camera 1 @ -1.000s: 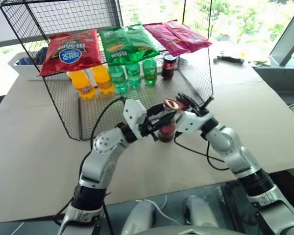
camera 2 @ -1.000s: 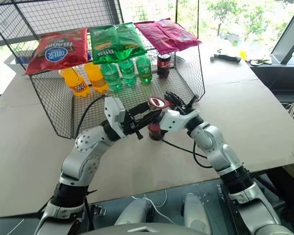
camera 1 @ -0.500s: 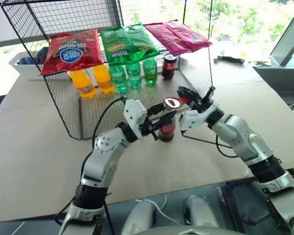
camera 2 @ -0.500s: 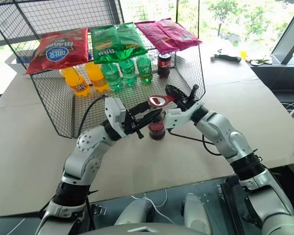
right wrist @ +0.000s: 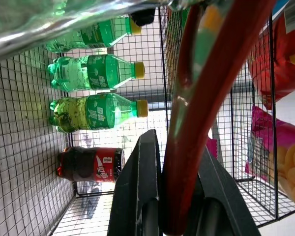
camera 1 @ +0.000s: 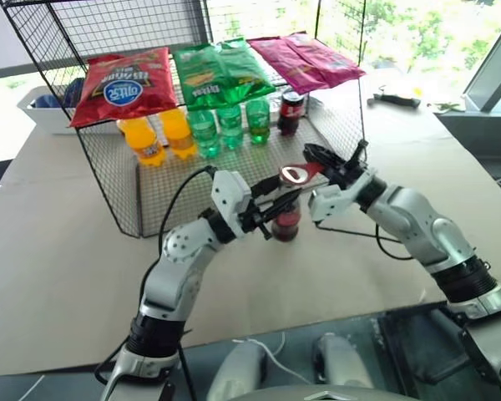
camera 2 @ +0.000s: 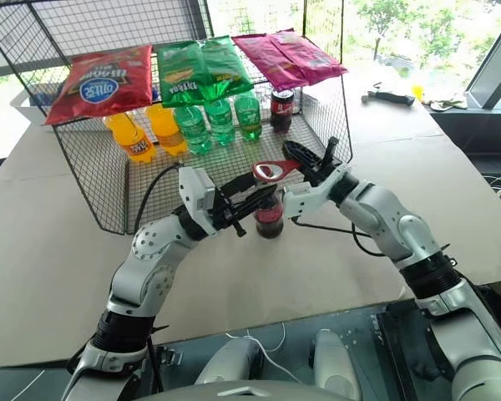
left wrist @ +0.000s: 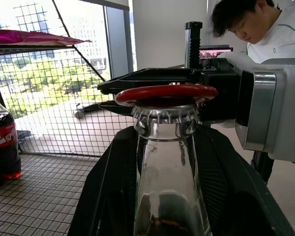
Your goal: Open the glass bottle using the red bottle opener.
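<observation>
Meanwhile the right arm has swung out and up since a second ago, its elbow lifted off toward the table (camera 1: 58, 251) edge, and the opener's (camera 1: 297, 175) ring has risen with it, tipped more steeply over the bottle (camera 1: 285, 219). The left arm has held its place. The bottle stands on the table just in front of the wire rack (camera 1: 108, 180), its neck clamped between the left gripper's (camera 1: 271, 215) partly closed fingers (left wrist: 113, 191), which hide most of the glass in the head views. The right gripper (camera 1: 338, 173) is pinched tight on the opener's handle. In the left wrist view the red ring sits on the crimped cap (left wrist: 165, 116), which is still on; the dark drink shows low in the clear neck.
</observation>
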Available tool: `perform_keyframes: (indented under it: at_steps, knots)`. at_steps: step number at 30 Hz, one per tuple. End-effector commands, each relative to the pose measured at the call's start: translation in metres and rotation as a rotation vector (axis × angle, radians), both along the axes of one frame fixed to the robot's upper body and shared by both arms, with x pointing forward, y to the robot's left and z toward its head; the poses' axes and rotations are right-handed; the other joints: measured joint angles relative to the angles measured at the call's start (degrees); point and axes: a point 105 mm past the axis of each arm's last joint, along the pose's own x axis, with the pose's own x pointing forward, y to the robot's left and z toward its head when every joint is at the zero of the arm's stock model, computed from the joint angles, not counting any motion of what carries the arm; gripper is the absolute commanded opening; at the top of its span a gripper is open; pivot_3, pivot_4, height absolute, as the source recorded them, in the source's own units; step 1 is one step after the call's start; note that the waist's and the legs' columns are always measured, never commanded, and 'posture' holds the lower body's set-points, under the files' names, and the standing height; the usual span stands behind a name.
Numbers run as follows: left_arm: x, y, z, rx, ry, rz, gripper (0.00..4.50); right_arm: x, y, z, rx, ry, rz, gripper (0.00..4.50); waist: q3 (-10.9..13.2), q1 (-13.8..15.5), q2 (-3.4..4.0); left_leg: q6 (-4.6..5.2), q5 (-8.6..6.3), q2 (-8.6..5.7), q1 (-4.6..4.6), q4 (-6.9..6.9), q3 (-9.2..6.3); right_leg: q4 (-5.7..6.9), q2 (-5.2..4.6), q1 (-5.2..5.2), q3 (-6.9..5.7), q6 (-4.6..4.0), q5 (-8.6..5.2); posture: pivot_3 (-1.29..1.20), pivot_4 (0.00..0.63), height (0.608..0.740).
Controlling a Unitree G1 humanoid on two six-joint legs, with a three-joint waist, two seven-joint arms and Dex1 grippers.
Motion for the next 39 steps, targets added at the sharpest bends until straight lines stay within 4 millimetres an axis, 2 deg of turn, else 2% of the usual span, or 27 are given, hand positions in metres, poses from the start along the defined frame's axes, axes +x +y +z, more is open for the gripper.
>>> perform_keyframes:
  at_steps: [1,7,14,18,23,30,31,32,35,36,39]
  knots:
    - [0.003,-0.001,-0.03,0.081,0.103,0.011,1.34,-0.004,-0.007,0.06,0.017,-0.235,0.002,0.0,0.0,0.0,0.06,0.0,0.0,0.0,-0.01,0.0,0.01,-0.01,0.0,0.0,-0.02,0.0,0.0,0.0,0.15,0.74]
    - [0.003,0.0,-0.029,0.085,0.104,0.011,1.34,-0.003,-0.01,0.069,0.007,-0.306,0.0,0.0,0.0,-0.3,-0.08,0.0,0.0,0.06,0.03,-0.16,0.07,-0.04,0.02,-0.03,-0.08,-0.02,-0.01,0.0,0.15,0.74]
    - [0.003,0.001,-0.03,0.087,0.105,0.016,1.34,0.0,-0.016,0.067,0.09,-0.255,-0.014,0.0,0.0,-0.4,-0.07,0.0,-0.01,0.07,0.03,-0.17,0.04,-0.1,0.01,-0.05,0.01,-0.01,-0.01,0.0,0.15,0.74]
    - [0.002,0.003,-0.028,0.076,0.098,0.018,1.34,0.003,-0.021,0.049,0.275,-0.053,-0.011,0.0,0.0,-0.5,-0.08,0.0,0.0,0.1,0.03,-0.16,0.01,-0.1,0.02,-0.03,-0.02,-0.01,-0.01,0.0,0.15,0.74]
    - [0.003,0.007,-0.025,0.061,0.084,0.031,1.34,0.002,-0.017,0.015,0.529,0.298,0.003,0.0,0.0,-0.5,-0.06,0.01,-0.01,0.24,0.04,-0.16,-0.06,-0.1,0.03,-0.02,0.0,-0.01,0.0,0.0,0.15,0.74]
    - [0.004,0.008,-0.023,0.058,0.073,0.04,1.34,0.0,-0.016,-0.002,0.719,0.498,-0.028,0.0,0.0,-0.5,0.02,0.02,-0.01,0.26,0.05,-0.16,-0.06,-0.1,0.09,-0.04,-0.01,-0.01,0.0,0.0,0.15,0.74]
    - [0.004,0.008,-0.023,0.059,0.071,0.04,2.23,0.0,-0.015,-0.003,0.735,0.516,-0.031,0.0,0.0,-0.5,0.05,0.01,-0.01,0.26,0.05,-0.16,-0.1,-0.1,0.11,-0.04,-0.04,-0.01,0.0,0.0,0.15,0.74]
    - [0.005,0.008,-0.022,0.06,0.069,0.043,2.55,0.0,-0.015,-0.004,0.744,0.529,-0.033,0.0,0.1,-0.6,0.07,0.01,-0.01,0.24,0.05,-0.17,-0.09,-0.09,0.12,-0.05,-0.04,-0.01,0.0,0.0,0.15,0.74]
    - [0.007,0.01,-0.022,0.065,0.064,0.06,4.06,-0.001,-0.013,-0.007,0.73,0.554,-0.029,0.0,0.2,-0.6,0.09,0.01,-0.01,0.22,-0.04,-0.17,-0.08,-0.08,0.15,-0.17,-0.02,-0.01,0.0,0.0,0.15,0.74]
    - [0.007,0.01,-0.023,0.065,0.064,0.06,4.42,-0.001,-0.013,-0.007,0.729,0.558,-0.029,0.0,0.3,-0.6,0.08,0.01,-0.01,0.22,-0.07,-0.18,-0.09,-0.09,0.15,-0.18,-0.02,-0.01,0.0,0.0,0.15,0.74]
    - [0.005,0.01,-0.023,0.063,0.066,0.052,4.47,0.001,-0.017,-0.008,0.736,0.575,-0.04,0.0,0.3,-0.6,0.08,0.0,-0.02,0.23,-0.12,-0.25,-0.09,-0.1,0.14,-0.29,-0.02,-0.02,-0.01,0.0,0.15,0.74]
